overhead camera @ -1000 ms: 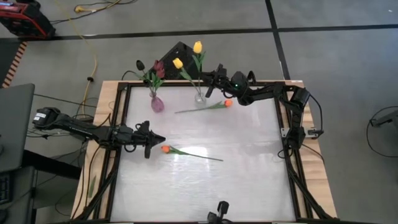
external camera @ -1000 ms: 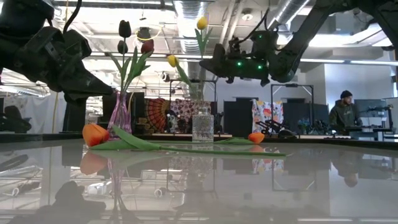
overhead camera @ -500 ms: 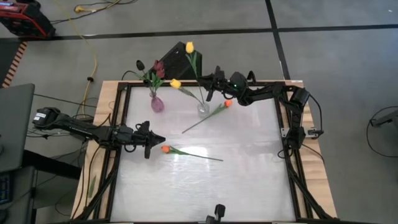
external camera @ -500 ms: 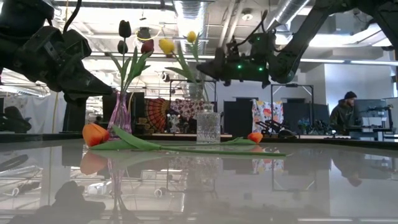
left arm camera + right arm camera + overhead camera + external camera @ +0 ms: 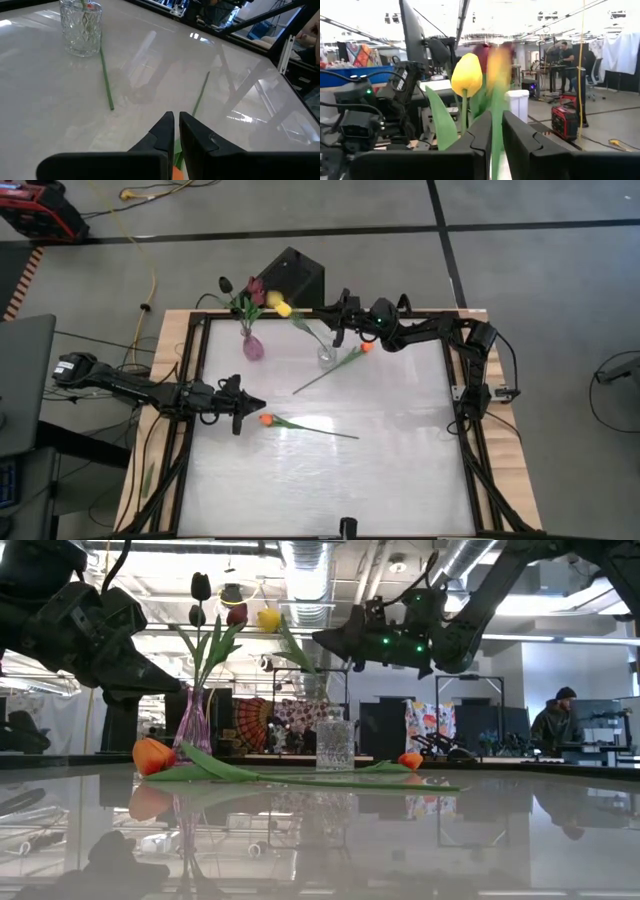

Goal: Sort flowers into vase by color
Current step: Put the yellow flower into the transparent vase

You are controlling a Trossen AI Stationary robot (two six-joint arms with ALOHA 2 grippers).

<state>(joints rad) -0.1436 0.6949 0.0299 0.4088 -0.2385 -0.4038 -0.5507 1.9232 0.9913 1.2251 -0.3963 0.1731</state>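
Observation:
A clear glass vase stands near the table's far edge with yellow tulips leaning toward the table's left. A purple vase holds maroon and black tulips. My right gripper is above the glass vase, shut on a yellow tulip. One orange tulip lies flat beside the glass vase. Another orange tulip lies mid-table. My left gripper hovers shut just above its head. My right gripper pinches a yellow tulip's green stem between its two fingers, which lie across the stem, coming level from the table's right. The tulip tilts toward the table's left. Its lower stem runs down to the glass vase.
A black box sits on the floor beyond the far edge. The near half of the white table is bare. A person stands in the room behind. The black frame rail runs along the far edge.
My right gripper shifted slightly toward the near edge. The held yellow tulip tipped over, and its head swung down toward the purple vase's flowers. The glass vase slid toward the near edge. The orange tulip beside it turned, its stem end swinging nearward.

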